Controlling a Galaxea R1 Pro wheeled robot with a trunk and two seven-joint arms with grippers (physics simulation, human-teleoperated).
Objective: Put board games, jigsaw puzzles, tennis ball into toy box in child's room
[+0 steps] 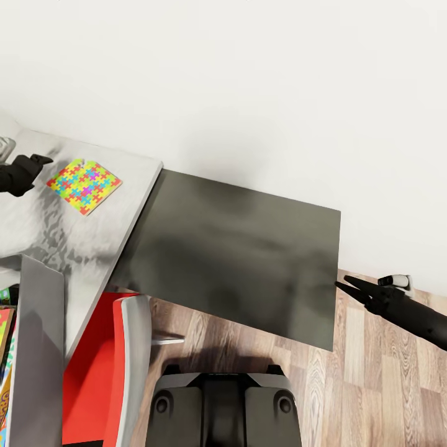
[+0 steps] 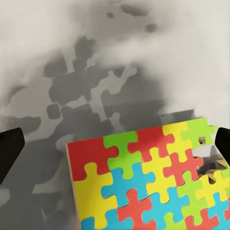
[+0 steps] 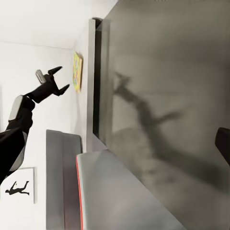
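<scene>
Up on the pale grey bench (image 1: 93,239), near its far corner by the white wall (image 1: 261,87), one jigsaw puzzle (image 1: 84,185) lies flat, a thin square turned so its corners point along and across the bench like a diamond; being square, it has no long axis to speak of. Its face is a bright interlocking pattern of red, yellow, green, blue and purple pieces, and in the left wrist view the puzzle (image 2: 148,179) shows a thin tan edge and runs off the frame, so its full outline cannot be seen there. The left claw (image 1: 42,160) hovers just beside the puzzle's near-left corner, its dark fingers spread apart with nothing between them; the right wrist view shows the same left claw (image 3: 61,79) open beside the puzzle, seen edge-on. The right claw (image 1: 345,284) hangs well apart, over the wood-plank floor (image 1: 372,366) past the end of a lower dark grey cabinet (image 1: 242,254) with a matt, mottled top; its two fingers are spread wide apart. At the head view's left edge stands a thin, flat grey wall of the toy box (image 1: 38,347), cut off by the frame, with slivers of coloured game boxes (image 1: 5,354) beside it, too cropped to identify. A red chair (image 1: 102,372) with a grey rim sits below the bench.
</scene>
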